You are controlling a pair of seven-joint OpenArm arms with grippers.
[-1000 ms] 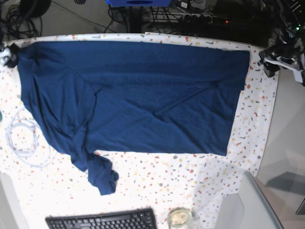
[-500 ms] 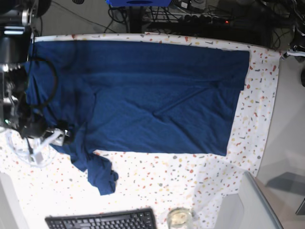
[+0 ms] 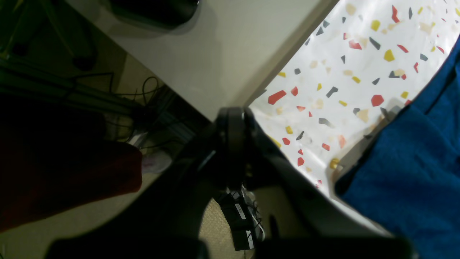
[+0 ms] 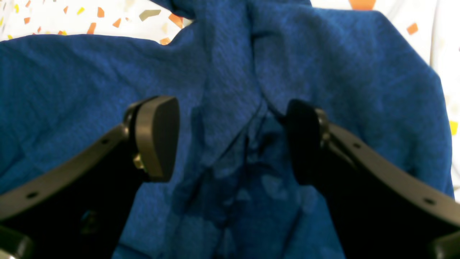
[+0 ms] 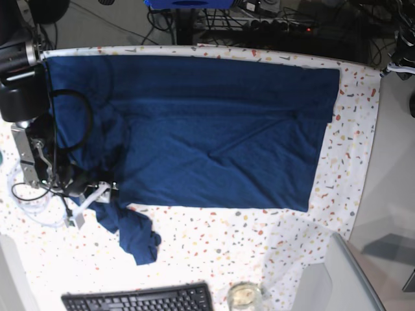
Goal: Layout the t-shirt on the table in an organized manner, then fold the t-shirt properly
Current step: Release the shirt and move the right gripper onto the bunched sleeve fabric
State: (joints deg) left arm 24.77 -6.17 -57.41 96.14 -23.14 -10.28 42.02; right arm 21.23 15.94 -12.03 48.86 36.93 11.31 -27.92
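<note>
The large flat table (image 5: 353,162), covered in white cloth flecked with red, yellow and grey, carries the plain dark navy-blue t-shirt (image 5: 214,129), which lies mostly flat across its far half, though one sleeve trails down in a crumpled tail toward the near-left corner. The right gripper (image 4: 230,140) hovers just over that bunched sleeve area, its black padded fingers (image 4: 158,133) spread wide with a raised fold of fabric between them, nothing pinched yet. The left gripper (image 3: 233,144) sits off the far corner of the table beside the shirt's hem, its jaws pressed together and empty. The risk here: closing on the stacked fold could grab several layers at once, dragging the flat body out of shape. A coil of clear tubing (image 5: 29,194) lying near the right arm could also snag.
</note>
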